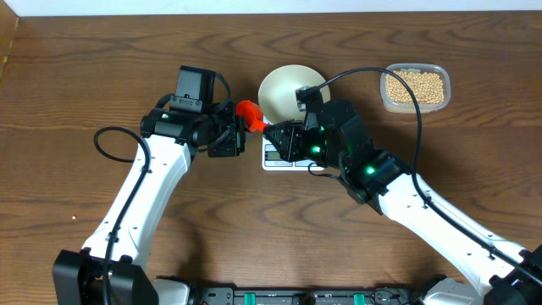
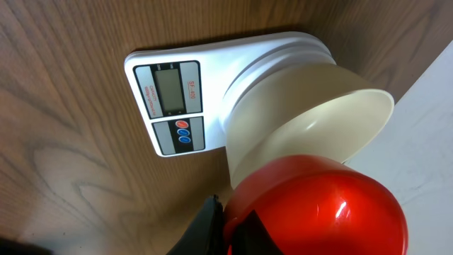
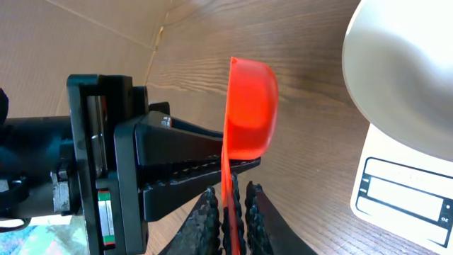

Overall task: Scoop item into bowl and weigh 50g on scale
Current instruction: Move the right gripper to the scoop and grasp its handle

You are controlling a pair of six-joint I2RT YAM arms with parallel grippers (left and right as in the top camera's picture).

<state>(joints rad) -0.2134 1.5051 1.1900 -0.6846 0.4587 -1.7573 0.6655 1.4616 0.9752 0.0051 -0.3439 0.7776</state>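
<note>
A red scoop (image 1: 248, 113) hangs just left of the white bowl (image 1: 288, 89), which stands on the white scale (image 1: 279, 158). My left gripper (image 1: 240, 129) is shut on the scoop's cup from the left. My right gripper (image 1: 269, 132) comes in from the right, and in the right wrist view its toothed fingers (image 3: 205, 219) are closing on the thin handle below the scoop's cup (image 3: 251, 106). The left wrist view shows the scoop (image 2: 318, 212) close up in front of the bowl (image 2: 304, 120), which looks empty, and the scale's display (image 2: 170, 88). The pale beans (image 1: 415, 85) lie in a clear tub.
The clear plastic tub (image 1: 385, 100) stands at the back right, beyond my right arm. Both arms meet over the middle of the wooden table (image 1: 85, 85). The table's far edge (image 1: 271, 12) runs along the top.
</note>
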